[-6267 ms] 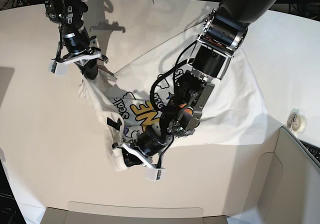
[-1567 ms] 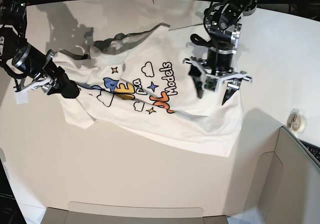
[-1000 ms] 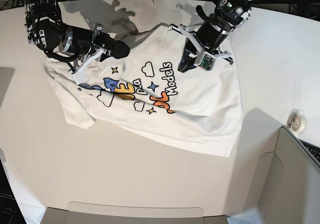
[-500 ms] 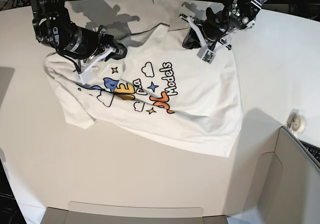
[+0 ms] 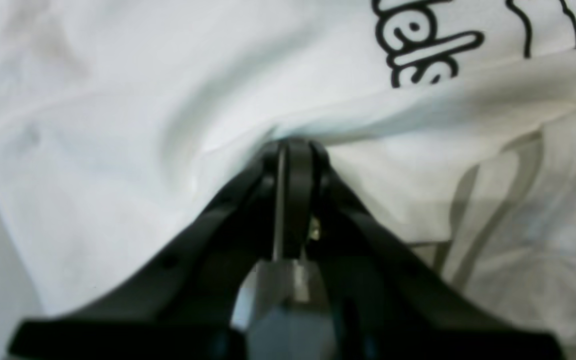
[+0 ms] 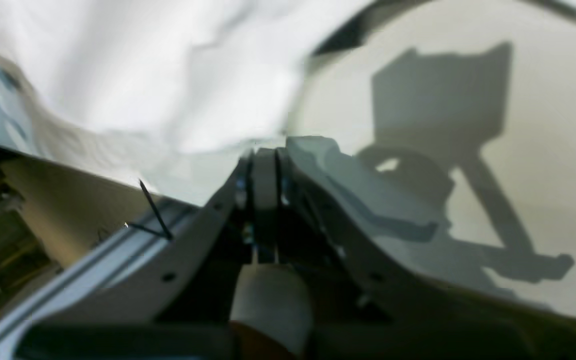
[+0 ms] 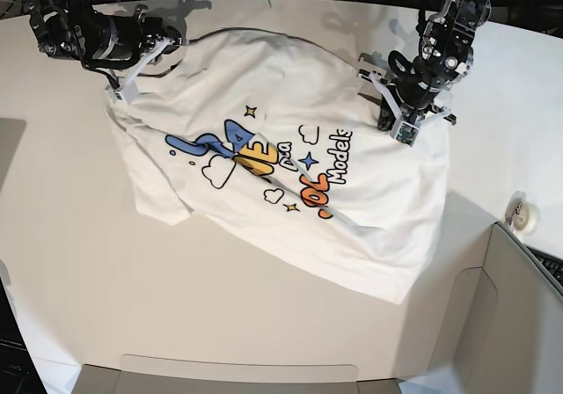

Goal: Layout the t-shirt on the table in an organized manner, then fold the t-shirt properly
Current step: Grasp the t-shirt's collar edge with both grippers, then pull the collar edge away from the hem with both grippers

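Broadly, the very large smooth matte white table [image 7: 79, 262] with its curved far edge fills the base view, and the white cloth t-shirt [image 7: 369, 200] with its colourful front print lies spread across its middle, print side up and turned at a slant, still wrinkled along the lower hem. The print [image 7: 264, 165] shows blue lettering, yellow letters, orange letters, black-outlined "Models", clouds and small stars. At the base view's right, the black left gripper [image 7: 398, 106] has its fingers pressed together on a raised ridge of the shirt beside the "Models" lettering; the left wrist view shows cloth bunching at the closed tips [image 5: 293, 150]. At the upper left, the right gripper [image 7: 149, 55] is above the table by the shirt's edge, its jaws together with nothing between the tips [image 6: 268, 155].
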You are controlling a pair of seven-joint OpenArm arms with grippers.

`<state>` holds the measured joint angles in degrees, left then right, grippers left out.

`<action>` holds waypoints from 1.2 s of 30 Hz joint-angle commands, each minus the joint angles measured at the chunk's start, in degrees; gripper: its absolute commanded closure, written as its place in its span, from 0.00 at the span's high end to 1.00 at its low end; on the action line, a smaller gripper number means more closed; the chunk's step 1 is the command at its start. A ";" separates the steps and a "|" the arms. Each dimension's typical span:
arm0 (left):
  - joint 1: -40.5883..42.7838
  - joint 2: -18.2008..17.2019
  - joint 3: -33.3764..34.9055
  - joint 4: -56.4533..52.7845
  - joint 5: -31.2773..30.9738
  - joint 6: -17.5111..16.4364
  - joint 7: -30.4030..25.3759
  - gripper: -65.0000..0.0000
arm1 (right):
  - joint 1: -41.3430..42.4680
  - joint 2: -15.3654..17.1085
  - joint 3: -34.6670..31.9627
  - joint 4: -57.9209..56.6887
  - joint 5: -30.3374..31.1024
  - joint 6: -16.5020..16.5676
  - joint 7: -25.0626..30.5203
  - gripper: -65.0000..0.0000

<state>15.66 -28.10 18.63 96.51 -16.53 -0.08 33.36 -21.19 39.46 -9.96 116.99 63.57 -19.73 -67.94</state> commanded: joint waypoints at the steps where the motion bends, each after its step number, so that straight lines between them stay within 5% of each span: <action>1: 1.09 -0.61 -0.04 -1.17 2.78 0.82 6.86 0.04 | 0.31 1.99 0.33 0.86 0.74 0.17 0.03 0.00; 8: 1.53 -0.43 0.40 -1.17 3.39 0.82 6.86 0.04 | 0.14 3.13 3.32 0.94 3.02 0.17 0.21 0.00; 14: 1.53 -0.25 0.40 -1.17 3.39 0.82 6.86 0.04 | 4.18 -6.36 4.02 1.12 20.25 0.17 0.12 0.00; 18: 1.35 -0.17 0.40 -1.17 3.39 0.82 6.86 0.04 | 7.17 -11.99 -0.11 1.12 21.43 0.17 0.12 0.00; 22: 1.44 -0.17 0.40 -1.17 3.39 0.82 6.86 0.04 | 8.22 -16.21 -8.81 1.12 9.44 -0.27 0.03 0.00; 26: 1.35 -0.25 0.40 -1.17 3.39 0.82 6.86 0.04 | 8.22 -17.79 -15.67 1.03 -3.04 -7.48 0.12 0.00; 29: 1.17 -0.52 0.31 -1.26 3.39 0.82 6.68 0.04 | 7.34 -16.83 -15.67 0.94 -4.10 -11.61 0.12 0.00; 36: 1.00 -0.52 0.31 -1.26 3.39 0.82 6.77 0.04 | 6.55 -10.23 -15.58 0.59 -4.45 -11.70 0.12 0.00</action>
<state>15.70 -27.81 18.79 96.51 -14.24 0.40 33.15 -15.00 28.86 -25.85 116.84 58.39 -31.35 -67.48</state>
